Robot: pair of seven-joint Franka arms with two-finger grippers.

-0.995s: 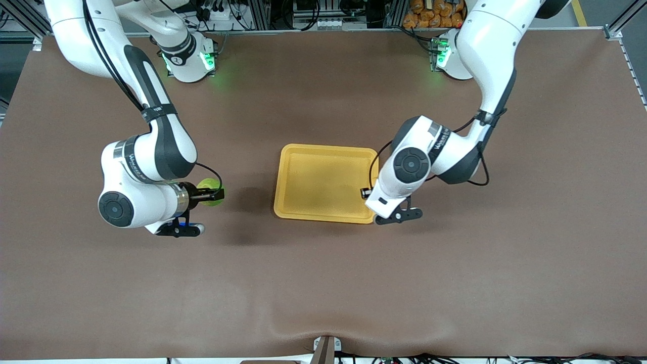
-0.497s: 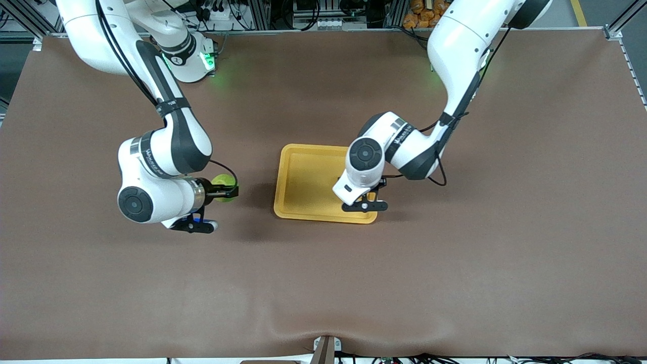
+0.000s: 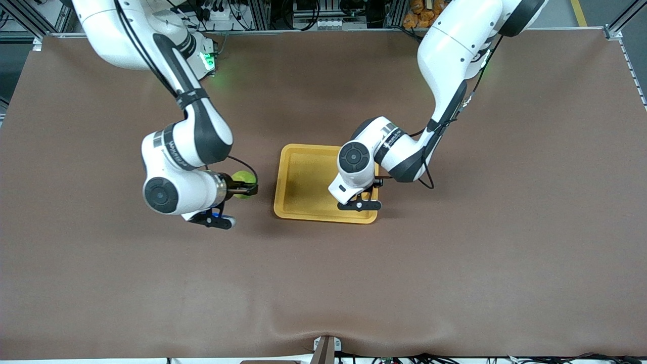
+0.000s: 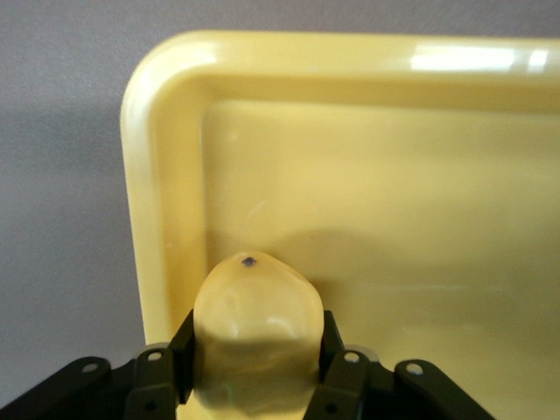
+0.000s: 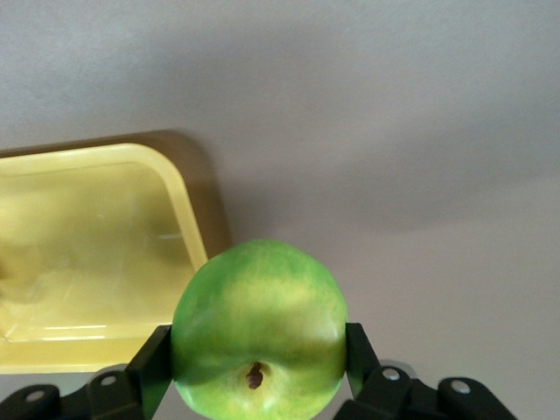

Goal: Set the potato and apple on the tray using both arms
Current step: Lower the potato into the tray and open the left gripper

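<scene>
So the whole table (image 3: 323,283) is covered in a plain brown mat, a bit rumpled along the edge nearest the front camera, where a small bracket (image 3: 326,349) pokes up at 6 o'clock. Along the top of the front view there's aluminium framing, tangled cables and what looks like a bin of orange stuff (image 3: 434,12) at about 1 o'clock. The yellow tray (image 3: 303,182) sits roughly mid-table, flat on the mat. The left gripper (image 3: 360,202) hangs over the tray's end toward the left arm, near the corner closest to the front camera, and in the left wrist view its fingers (image 4: 337,350) are clamped on the potato (image 4: 254,328), a pale yellow lump with a tiny dark speck on its skin. The potato is up above the tray floor, close to the rim corner, and I can't tell whether it's touching the tray. The right gripper (image 3: 248,189) is over bare mat just beside the tray, at roughly 9 o'clock from it, and it's squeezing the apple (image 3: 242,181) between both fingers (image 5: 360,350). In the right wrist view the apple's stem dimple faces the camera and the tray's rounded corner shows just past it. The right arm's base glows green at 11 o'clock.
</scene>
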